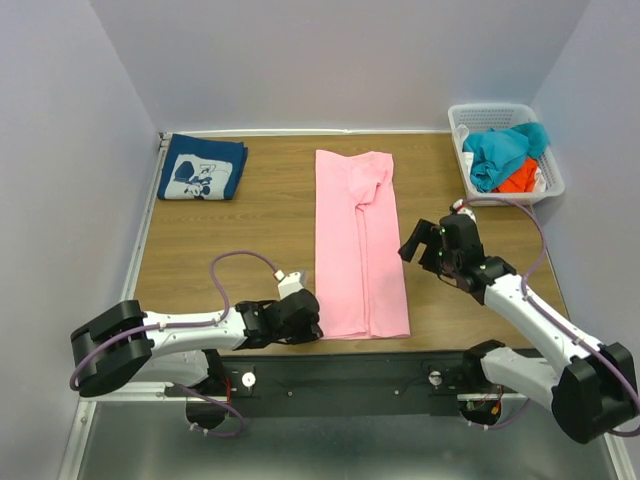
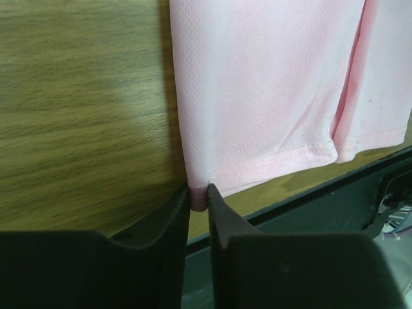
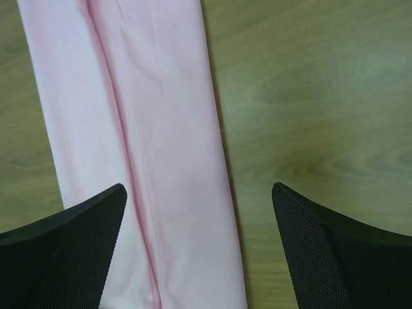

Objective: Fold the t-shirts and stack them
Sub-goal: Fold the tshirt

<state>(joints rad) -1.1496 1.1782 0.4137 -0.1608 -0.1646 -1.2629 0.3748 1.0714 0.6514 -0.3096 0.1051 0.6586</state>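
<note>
The pink t-shirt point(image 1: 358, 245) lies in the middle of the table, folded lengthwise into a long strip. My left gripper point(image 1: 312, 326) is shut on its near left hem corner point(image 2: 198, 199), low at the table's front edge. My right gripper point(image 1: 418, 248) is open and empty, hovering just above the strip's right edge point(image 3: 212, 129). The navy t-shirt with the white cartoon print point(image 1: 203, 167) lies folded at the far left corner.
A white basket point(image 1: 553, 178) at the far right holds teal and orange cloth. The table's front edge with the black rail point(image 2: 335, 193) runs just in front of the pink hem. White walls close in the back and sides.
</note>
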